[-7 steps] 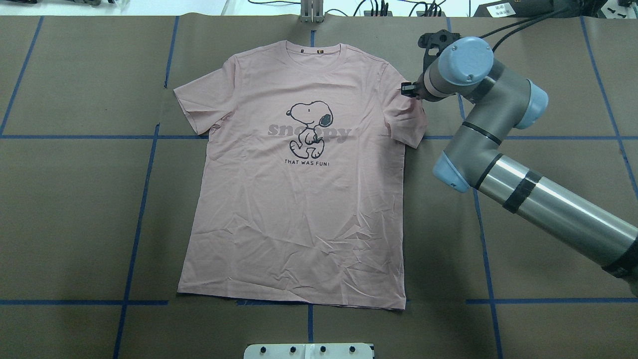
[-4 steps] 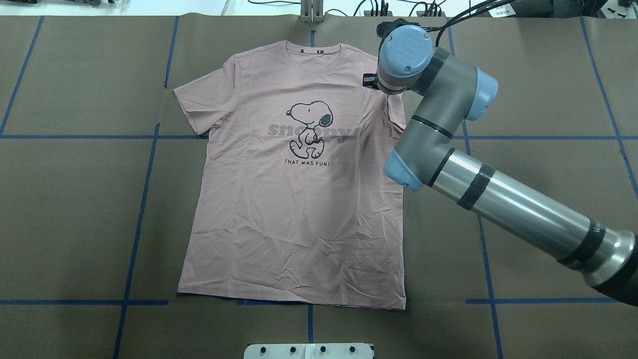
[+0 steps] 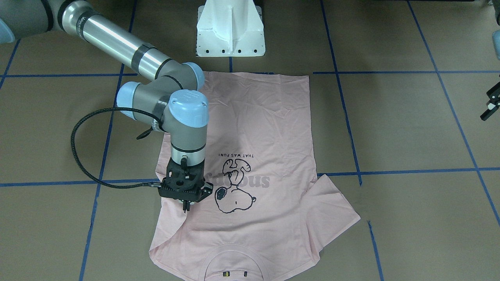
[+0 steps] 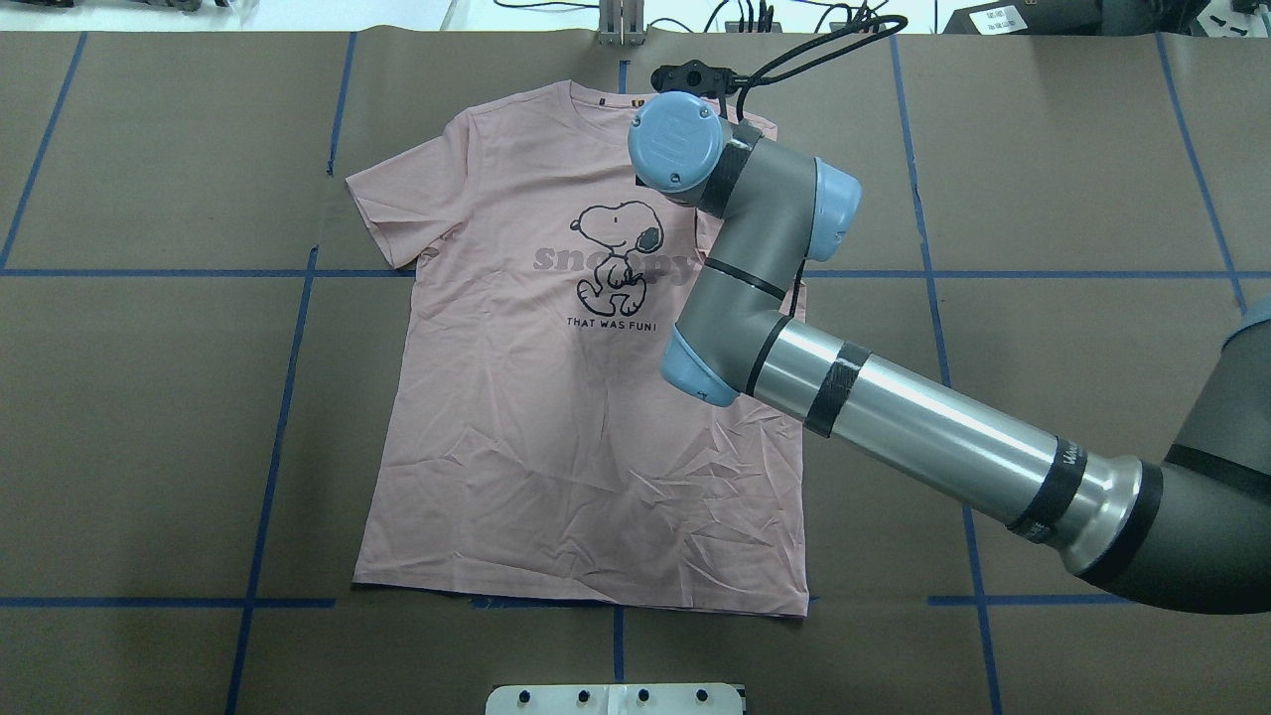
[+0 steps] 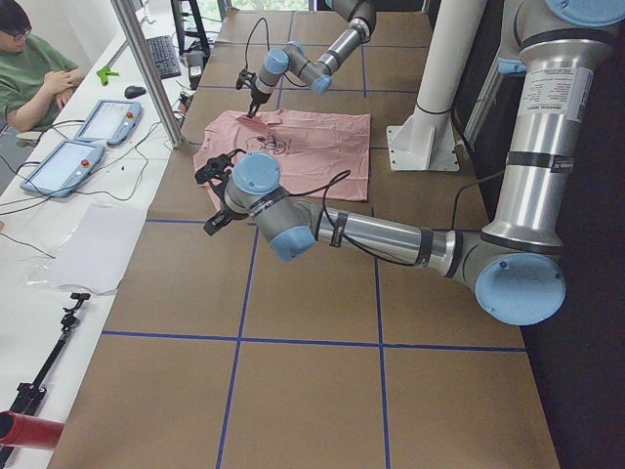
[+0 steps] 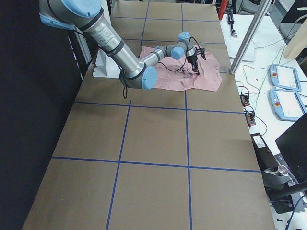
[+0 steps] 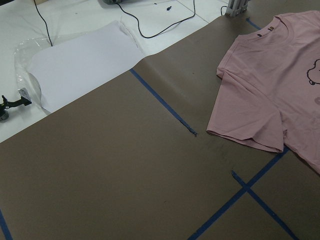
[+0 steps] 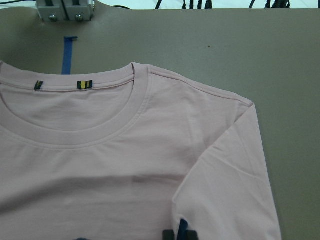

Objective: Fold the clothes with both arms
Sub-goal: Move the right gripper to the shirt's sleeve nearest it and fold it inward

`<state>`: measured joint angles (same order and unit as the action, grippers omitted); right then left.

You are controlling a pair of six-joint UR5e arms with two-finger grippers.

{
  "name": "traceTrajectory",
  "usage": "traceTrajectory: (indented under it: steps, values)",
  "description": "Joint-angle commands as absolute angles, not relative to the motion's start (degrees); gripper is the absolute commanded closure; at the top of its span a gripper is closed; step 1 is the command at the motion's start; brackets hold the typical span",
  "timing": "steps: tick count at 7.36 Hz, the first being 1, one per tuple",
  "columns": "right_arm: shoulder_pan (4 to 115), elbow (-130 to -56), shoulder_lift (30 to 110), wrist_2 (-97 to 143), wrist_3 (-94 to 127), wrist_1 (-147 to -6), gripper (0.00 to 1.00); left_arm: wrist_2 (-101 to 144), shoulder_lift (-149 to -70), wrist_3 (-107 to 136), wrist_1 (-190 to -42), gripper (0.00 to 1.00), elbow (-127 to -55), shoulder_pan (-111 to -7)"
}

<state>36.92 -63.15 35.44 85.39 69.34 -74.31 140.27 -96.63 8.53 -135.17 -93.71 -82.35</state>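
Over the chest, 1 o'clock from the Snoopy print [image 4: 616, 253] in the overhead view, right gripper [image 3: 186, 206] is pinched nearly closed on the sleeve [image 8: 225, 165], folded inward; T-shirt [image 4: 556, 417] lies print-up mid-table, collar at 12. Risk: thin pinch slips, or drags the body layer and skews the fold. Left gripper [image 3: 492, 102] parked out around 8-9 o'clock, wide open

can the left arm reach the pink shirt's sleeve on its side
Probably yes: only bare brown paper lies between the silver-grey left arm and that sleeve of the pale pink T-shirt; the right arm is over the other side.
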Motion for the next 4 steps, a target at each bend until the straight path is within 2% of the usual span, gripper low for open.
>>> traceTrajectory:
  steps: [1, 3, 4]
  values:
    - [36.7, -63.4, 34.7, 85.8, 66.3, -72.3, 0.00, 139.9, -96.5, 8.7, -135.1, 0.00, -93.4, -82.4]
    - [43.2, -66.6, 35.5, 100.4, 61.6, -73.2, 0.00, 139.5, -98.2, 9.0, -134.5, 0.00, -89.8, -78.7]
    - [46.3, -71.8, 39.4, 104.1, 56.0, -74.9, 0.00, 135.0, -103.3, 18.1, -134.5, 0.00, -86.6, -76.8]
